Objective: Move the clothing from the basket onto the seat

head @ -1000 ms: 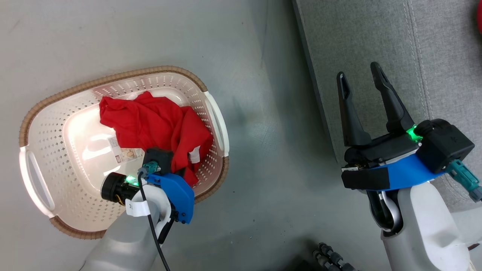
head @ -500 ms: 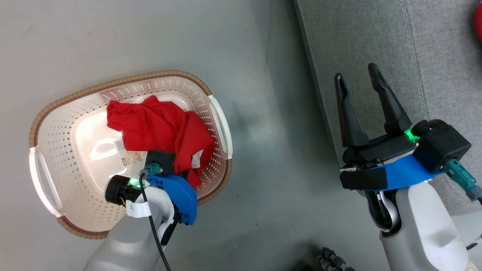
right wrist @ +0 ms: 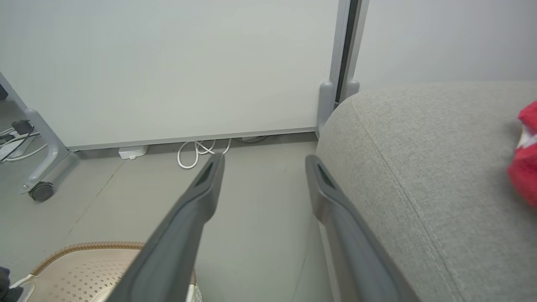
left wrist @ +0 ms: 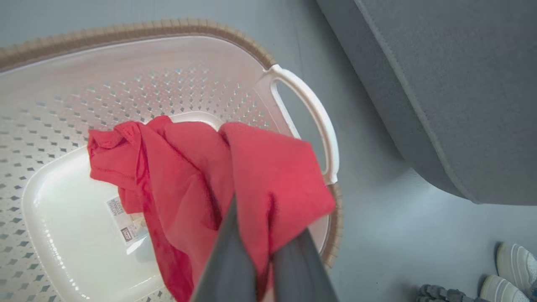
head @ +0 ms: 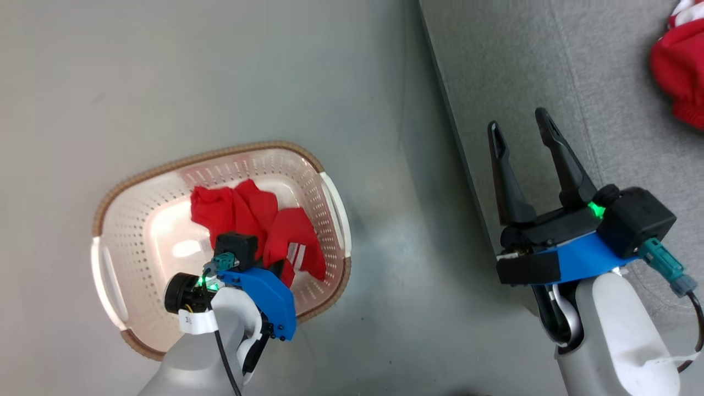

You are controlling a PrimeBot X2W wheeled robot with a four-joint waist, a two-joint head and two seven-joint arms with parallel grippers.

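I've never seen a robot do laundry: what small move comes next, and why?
Probably raise the left tool upward: it is shut on the red garment, whose lower folds hang inside the basket. Clearing the rim first should let it swing to the grey seat.

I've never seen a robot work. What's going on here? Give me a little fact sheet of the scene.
Left gripper: shut on the red garment
Red garment: bunched up, inside the basket
Basket: on the floor, beside the seat
Right gripper: open, holding nothing, over the seat's edge
Seat: grey, with the other garment, red and white, lying on it
Left to do: the gripped garment is not yet on the seat
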